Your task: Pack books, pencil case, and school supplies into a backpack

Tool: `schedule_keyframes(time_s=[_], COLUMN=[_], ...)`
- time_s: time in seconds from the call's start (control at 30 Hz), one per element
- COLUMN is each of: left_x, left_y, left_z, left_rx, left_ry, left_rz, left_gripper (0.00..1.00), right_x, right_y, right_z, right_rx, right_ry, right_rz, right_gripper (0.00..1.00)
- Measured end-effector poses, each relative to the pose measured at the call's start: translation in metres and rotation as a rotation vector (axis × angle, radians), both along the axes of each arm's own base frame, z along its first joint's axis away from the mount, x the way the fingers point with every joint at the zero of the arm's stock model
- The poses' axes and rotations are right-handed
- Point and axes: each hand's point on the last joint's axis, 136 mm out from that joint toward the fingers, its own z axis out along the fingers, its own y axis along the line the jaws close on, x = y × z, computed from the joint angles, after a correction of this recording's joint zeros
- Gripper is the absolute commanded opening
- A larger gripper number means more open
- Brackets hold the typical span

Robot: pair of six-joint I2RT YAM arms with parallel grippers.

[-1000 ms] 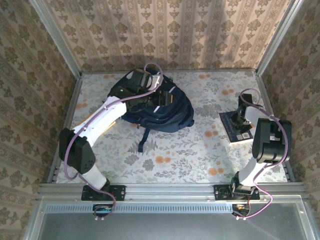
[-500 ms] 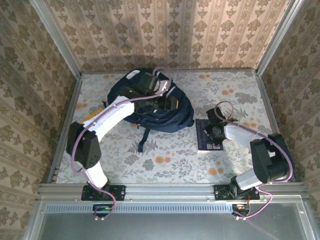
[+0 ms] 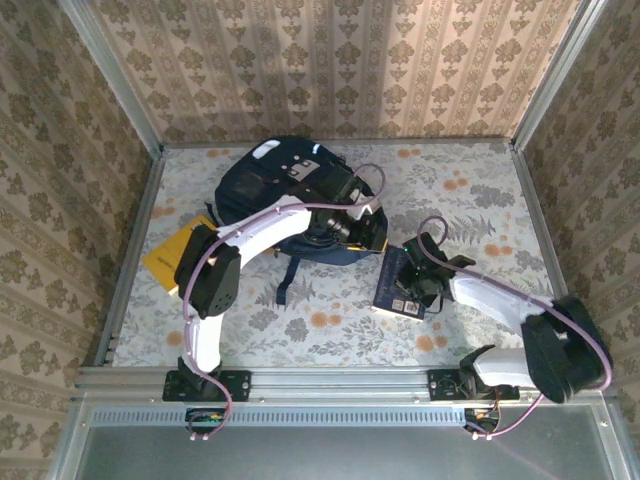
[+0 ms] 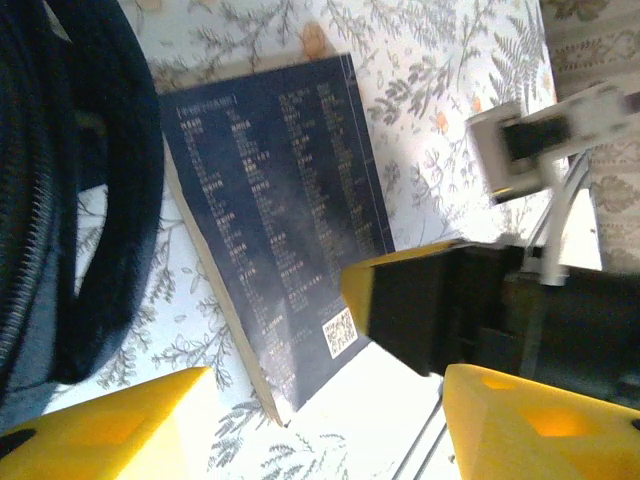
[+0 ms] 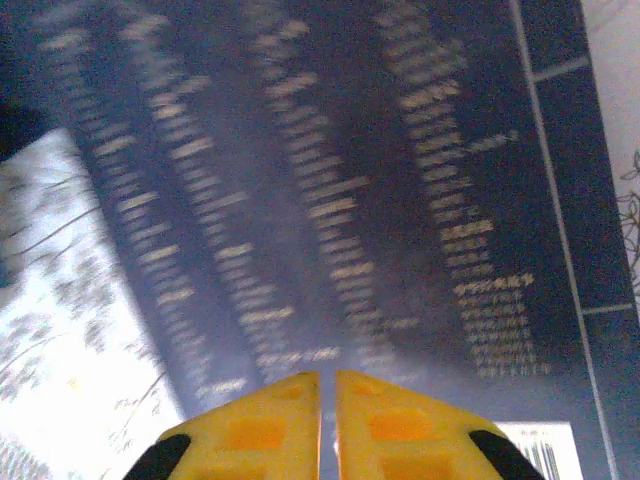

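Wallpapered walls (image 3: 330, 60) close in three sides of a floral tabletop (image 3: 470, 200); a metal rail (image 3: 340, 378) runs along the near edge.

Far left: yellow book (image 3: 176, 260) flat, partly under the left arm.

Back left of centre: navy backpack (image 3: 285, 180), strap trailing toward the near edge.

At its right edge: left claw (image 4: 325, 400), fingers wide apart, holding nothing.

Just right: dark navy book (image 3: 395, 290) flat on the tabletop, beside the backpack. Right claw (image 5: 327, 378) nearly closed, thin slit between its fingers, tips at the cover, nothing pinched.
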Motion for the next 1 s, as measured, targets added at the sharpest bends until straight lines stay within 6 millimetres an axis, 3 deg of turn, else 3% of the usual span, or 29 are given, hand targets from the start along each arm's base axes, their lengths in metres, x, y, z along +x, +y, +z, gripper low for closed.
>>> schedule_keyframes(time_s=[0.1, 0.23, 0.43, 0.57, 0.8, 1.0], left_x=[-0.008, -0.014, -0.023, -0.026, -0.032, -0.031], left_y=[-0.001, -0.004, -0.019, -0.026, -0.017, -0.013], left_z=[-0.003, -0.015, -0.031, -0.042, -0.076, -0.081], left_rx=[0.015, 0.058, 0.118, 0.151, 0.246, 0.256], left_ry=[0.012, 0.022, 0.013, 0.028, 0.066, 0.067], left_rz=[-0.016, -0.045, -0.099, -0.138, -0.175, -0.178], left_gripper=[0.63, 0.63, 0.64, 0.65, 0.65, 0.65], right_x=[0.003, 0.007, 0.011, 0.009, 0.021, 0.027], right_y=[-0.001, -0.018, -0.061, -0.077, -0.071, -0.066], right_z=[0.031, 0.045, 0.023, 0.002, -0.008, -0.017], right_rx=[-0.009, -0.059, -0.117, -0.119, -0.065, -0.021], right_ry=[-0.115, -0.171, -0.146, -0.097, -0.112, -0.113], right_rz=[0.083, 0.08, -0.008, -0.029, 0.024, 0.052], right_gripper=[0.53, 0.56, 0.58, 0.59, 0.6, 0.6])
